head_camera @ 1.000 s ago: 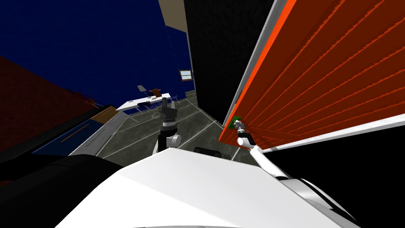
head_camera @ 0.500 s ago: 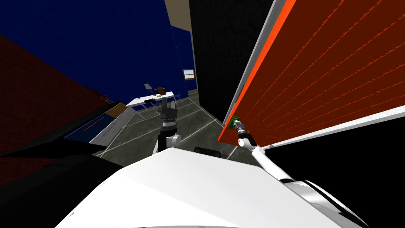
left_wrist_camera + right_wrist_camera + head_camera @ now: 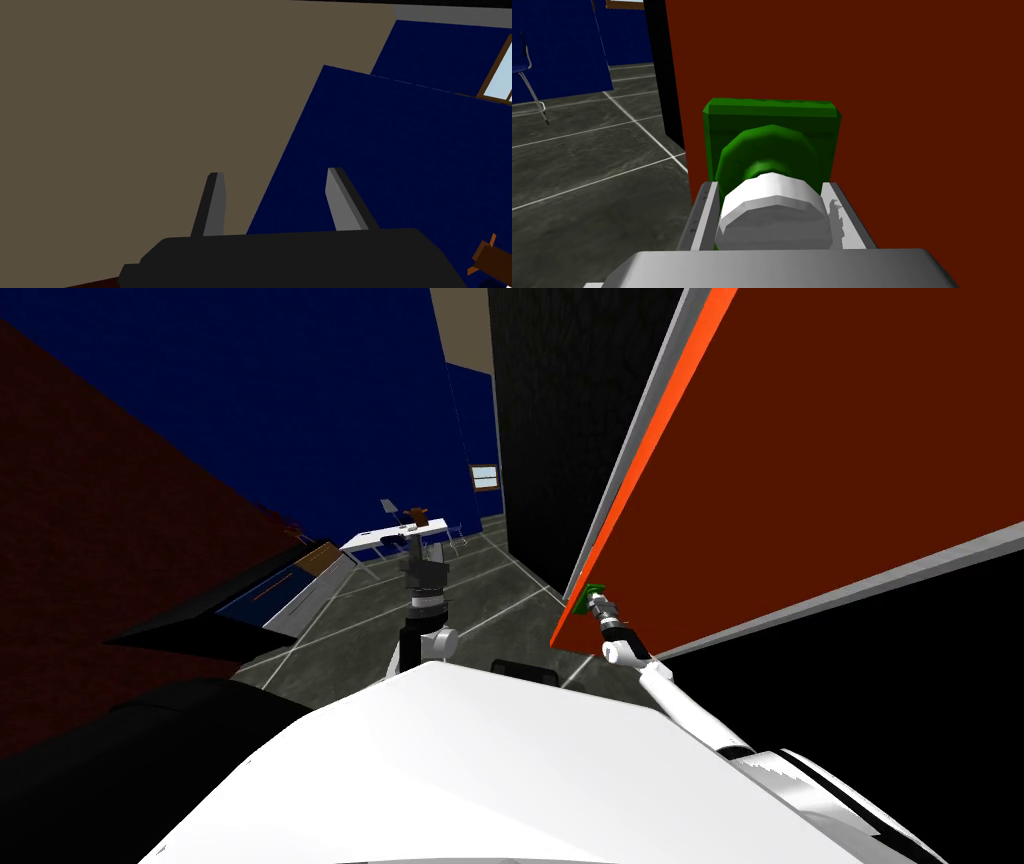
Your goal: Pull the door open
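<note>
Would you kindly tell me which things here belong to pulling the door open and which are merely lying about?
For the job: door, knob, green plate behind the knob.
Lying about: table, brown object on the table, window.

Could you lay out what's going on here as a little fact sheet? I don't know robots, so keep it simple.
Door: dark red, with tiled floor visible past its edge
Knob: white, on a green mount
Right claw: shut on the knob, one finger on each side
Left claw: open, holding nothing, away from the door
</note>
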Robot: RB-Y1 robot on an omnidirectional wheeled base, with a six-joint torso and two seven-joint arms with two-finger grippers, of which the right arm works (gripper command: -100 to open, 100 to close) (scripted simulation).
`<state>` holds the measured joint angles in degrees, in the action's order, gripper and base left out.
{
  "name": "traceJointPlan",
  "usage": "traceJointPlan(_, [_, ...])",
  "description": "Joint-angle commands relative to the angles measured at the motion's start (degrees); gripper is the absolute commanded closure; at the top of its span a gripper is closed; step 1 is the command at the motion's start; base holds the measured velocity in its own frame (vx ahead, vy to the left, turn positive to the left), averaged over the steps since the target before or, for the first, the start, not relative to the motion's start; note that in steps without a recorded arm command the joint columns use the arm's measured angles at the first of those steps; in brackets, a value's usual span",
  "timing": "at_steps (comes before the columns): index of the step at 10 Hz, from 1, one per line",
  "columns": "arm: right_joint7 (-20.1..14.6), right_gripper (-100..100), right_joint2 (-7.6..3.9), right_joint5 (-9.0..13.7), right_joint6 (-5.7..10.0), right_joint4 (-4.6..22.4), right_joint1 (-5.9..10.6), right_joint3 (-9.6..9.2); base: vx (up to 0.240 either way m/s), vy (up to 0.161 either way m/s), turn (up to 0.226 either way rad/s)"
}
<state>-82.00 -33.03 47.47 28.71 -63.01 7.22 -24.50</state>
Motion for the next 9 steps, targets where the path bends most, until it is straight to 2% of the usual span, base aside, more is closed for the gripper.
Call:
traceJointPlan(1, [-0.83, 100, -0.87, -0.11, 0.53, -0.42, -0.22, -0.89, -0.120, -0.050, 0.086])
traceJointPlan(9, [-5.67, 100, -5.92, -0.76, 3.62, -2.85, -1.50, -6.09, -0.187, -0.094, 0.104])
